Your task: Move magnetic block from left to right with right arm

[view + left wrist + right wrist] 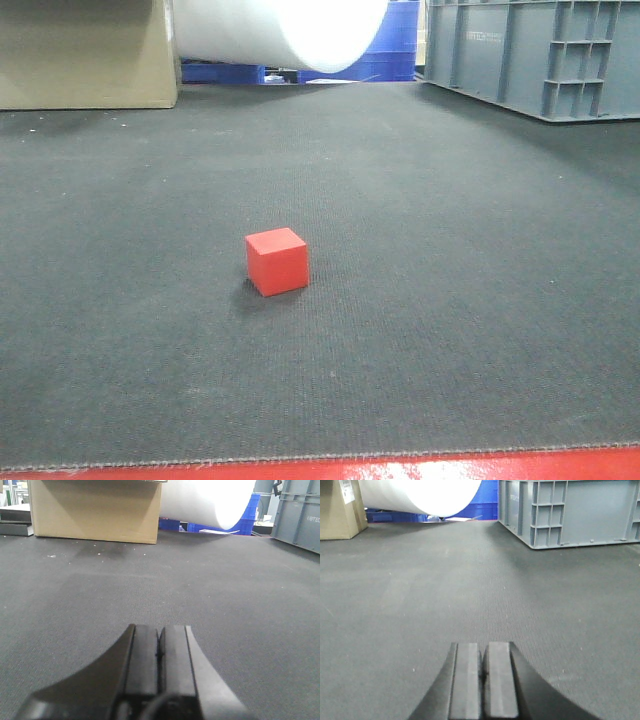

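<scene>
Both of my pincers are pressed together on nothing; the right pincer [482, 647] shows in its wrist view as two flat dark fingers [466, 680] side by side with only a thin seam between them, reaching level and low over the mat [480, 590]; the left pincer [159, 630] looks the same in its own view, two dark fingers [142, 660] closed along a narrow line, held low and pointing straight ahead over the same grey weave; neither one touches anything that I can see, and neither arm shows in the front view.

One red block [277, 261] sits on the mat in the front view, a little left of the middle, flat on its base and turned slightly so a corner faces the camera, with a small shadow at its left foot; it stands alone, well apart from everything at the back; it does not appear in either wrist view, so I cannot tell how it lies relative to my pincers.

At the far edge I count one cardboard box [88, 52] on the left, one big white roll [280, 30] beside it, blue crates [380, 55] behind the roll whose number I cannot make out, and one grey crate [535, 55] on the right; a red strip [400, 468] runs along the mat's near edge.
</scene>
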Controlling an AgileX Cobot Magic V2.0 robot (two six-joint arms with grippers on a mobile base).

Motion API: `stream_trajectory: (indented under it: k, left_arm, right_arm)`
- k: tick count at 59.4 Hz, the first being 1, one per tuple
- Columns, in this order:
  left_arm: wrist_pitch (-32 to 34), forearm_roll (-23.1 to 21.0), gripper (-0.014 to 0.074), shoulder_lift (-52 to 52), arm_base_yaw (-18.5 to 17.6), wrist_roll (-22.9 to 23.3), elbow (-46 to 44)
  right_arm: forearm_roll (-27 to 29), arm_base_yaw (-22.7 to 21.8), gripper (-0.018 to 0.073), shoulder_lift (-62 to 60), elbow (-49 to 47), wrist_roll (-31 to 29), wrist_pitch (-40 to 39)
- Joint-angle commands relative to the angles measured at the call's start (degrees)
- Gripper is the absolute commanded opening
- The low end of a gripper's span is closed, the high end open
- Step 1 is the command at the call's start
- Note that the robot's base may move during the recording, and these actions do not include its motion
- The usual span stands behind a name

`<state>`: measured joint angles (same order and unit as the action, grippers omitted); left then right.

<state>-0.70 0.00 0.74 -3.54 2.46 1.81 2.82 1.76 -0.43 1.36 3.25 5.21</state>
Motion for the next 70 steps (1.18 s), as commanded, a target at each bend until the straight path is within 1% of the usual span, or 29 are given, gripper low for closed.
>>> stream_trajectory:
  k: [1,70]
  left_arm:
    - [5.04,0.0,-0.0116,0.65,0.0,0.25,0.48]
    - [5.04,0.0,-0.0116,0.65,0.0,0.25,0.48]
  right_arm:
    - [0.09,-0.59,0.0069,-1.2,0.16,-0.58,-5.92]
    - [0.09,-0.61,0.0069,-1.2,0.1,-0.53,-5.21]
